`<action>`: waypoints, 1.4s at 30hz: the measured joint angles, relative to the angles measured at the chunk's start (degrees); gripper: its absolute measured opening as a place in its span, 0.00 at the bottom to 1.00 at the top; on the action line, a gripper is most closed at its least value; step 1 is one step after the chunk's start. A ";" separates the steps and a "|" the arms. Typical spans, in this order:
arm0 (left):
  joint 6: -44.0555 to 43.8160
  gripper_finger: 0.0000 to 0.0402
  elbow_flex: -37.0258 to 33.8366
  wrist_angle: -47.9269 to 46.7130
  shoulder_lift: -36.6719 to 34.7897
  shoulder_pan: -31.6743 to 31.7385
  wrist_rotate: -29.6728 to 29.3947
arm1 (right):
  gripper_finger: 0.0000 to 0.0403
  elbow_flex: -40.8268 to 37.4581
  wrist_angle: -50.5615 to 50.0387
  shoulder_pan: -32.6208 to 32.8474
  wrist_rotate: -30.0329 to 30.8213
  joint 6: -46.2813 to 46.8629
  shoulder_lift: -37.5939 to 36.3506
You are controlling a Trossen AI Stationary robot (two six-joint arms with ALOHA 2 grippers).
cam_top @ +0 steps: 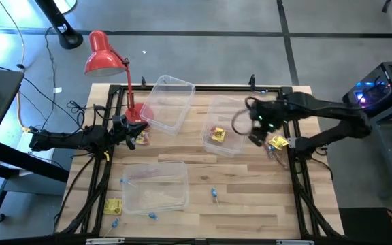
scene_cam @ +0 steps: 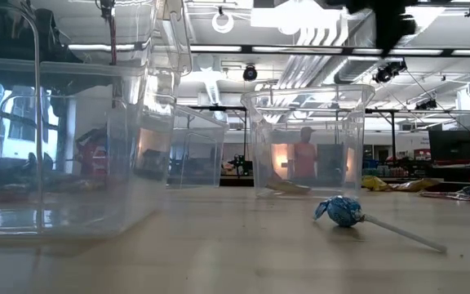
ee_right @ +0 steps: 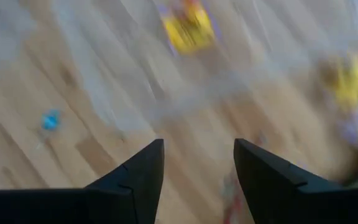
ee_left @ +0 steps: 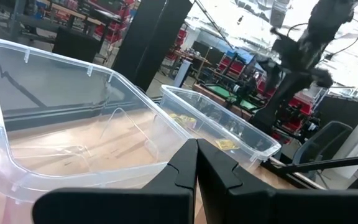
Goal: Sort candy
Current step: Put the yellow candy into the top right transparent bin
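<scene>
Right gripper [cam_top: 258,131] spread above bin [cam_top: 233,109]

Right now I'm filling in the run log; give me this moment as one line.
task: sort candy | left gripper: shut, empty, beside clear plastic bin | right gripper: open, empty, above table's right side | yellow squarish packet: in right clear bin

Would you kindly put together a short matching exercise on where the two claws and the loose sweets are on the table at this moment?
Things:
1. left claw
2. right claw
3. yellow packet
4. blue sweet

Places or states:
a. inside the right-hand clear bin
b. fingers shut, near the lamp base
c. loose on the wood, right of the nearest bin
d. fingers open, at the right-hand bin's edge

Pairs: 1-b, 2-d, 3-a, 4-c
</scene>
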 joint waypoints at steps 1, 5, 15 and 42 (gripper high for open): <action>0.00 0.00 0.00 -0.02 -0.02 0.00 0.00 | 0.47 -1.41 -2.58 0.92 0.41 3.39 -0.89; 0.00 0.00 -0.01 -0.02 0.00 -0.02 0.00 | 0.47 -9.97 -6.19 2.95 2.38 15.24 -4.33; 0.00 0.00 -0.01 -0.02 -0.01 0.00 0.00 | 0.47 -34.63 8.19 -6.99 4.71 18.87 -3.77; 0.00 0.00 -0.01 0.00 0.00 -0.02 0.01 | 0.03 -46.13 26.74 -19.27 7.79 11.45 7.58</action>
